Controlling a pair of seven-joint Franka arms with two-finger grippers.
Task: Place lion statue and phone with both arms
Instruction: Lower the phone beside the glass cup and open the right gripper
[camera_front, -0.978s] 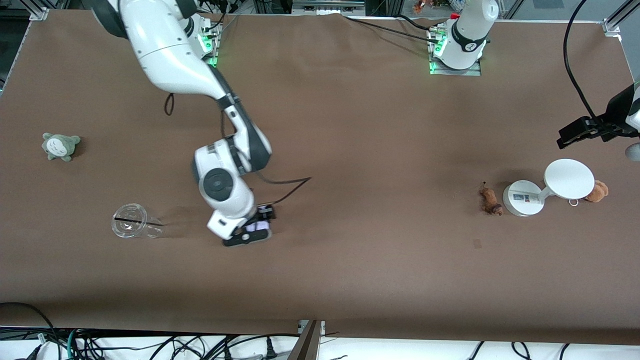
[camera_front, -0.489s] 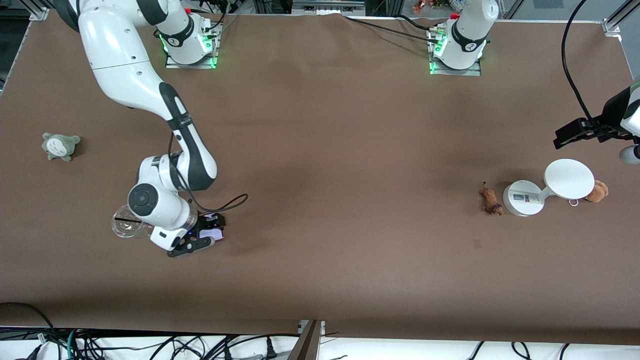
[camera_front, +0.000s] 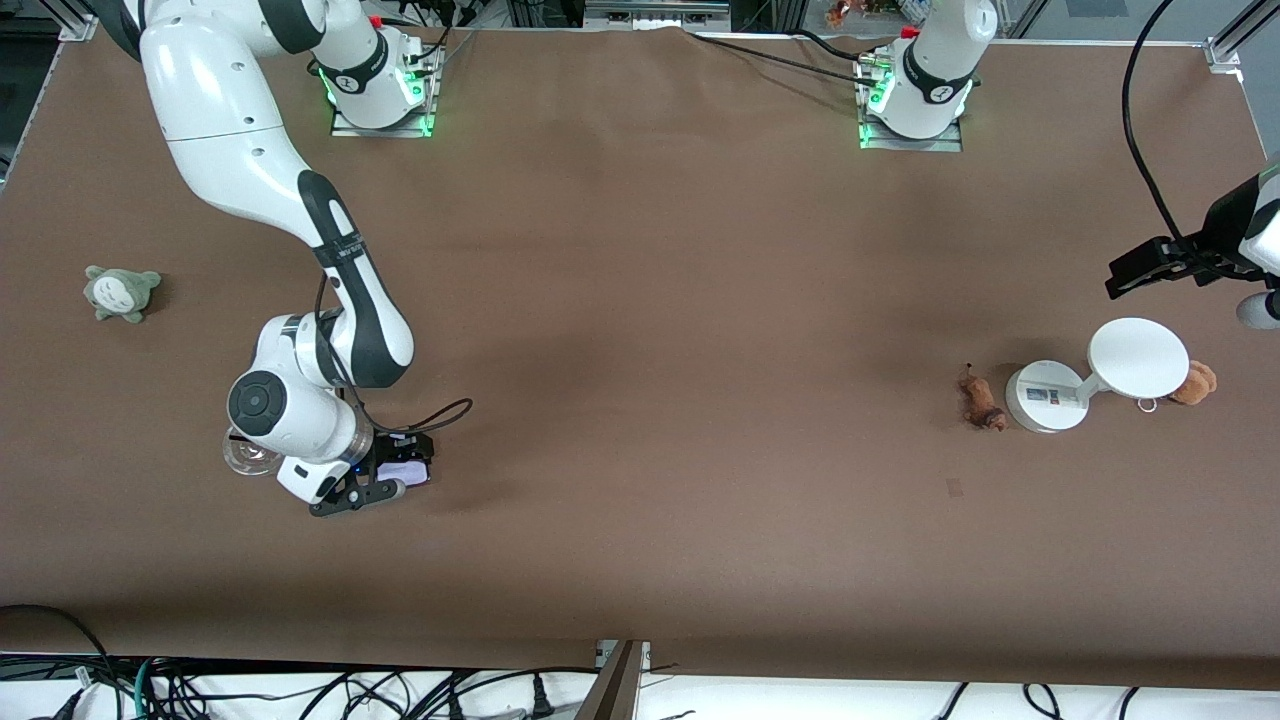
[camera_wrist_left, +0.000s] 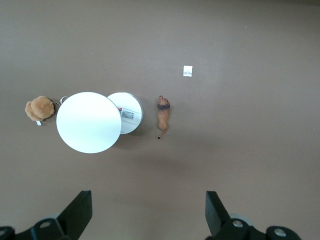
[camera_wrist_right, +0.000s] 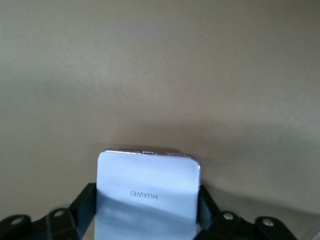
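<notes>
Right gripper (camera_front: 398, 478) clamps the phone (camera_front: 405, 472) beside the cup (camera_front: 243, 455); left gripper (camera_wrist_left: 147, 212) hangs wide open over the lion (camera_front: 981, 399).

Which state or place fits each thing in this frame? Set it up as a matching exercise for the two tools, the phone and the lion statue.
Things:
1. left tool
2. right tool
3. phone
4. lion statue

States or places:
A. lying on the table beside the white stand's base
B. open, holding nothing, up over the table near the stand
C. held between two black fingers
D. shut on a lavender-white slab, near the clear cup

Pairs: 1-B, 2-D, 3-C, 4-A
</notes>
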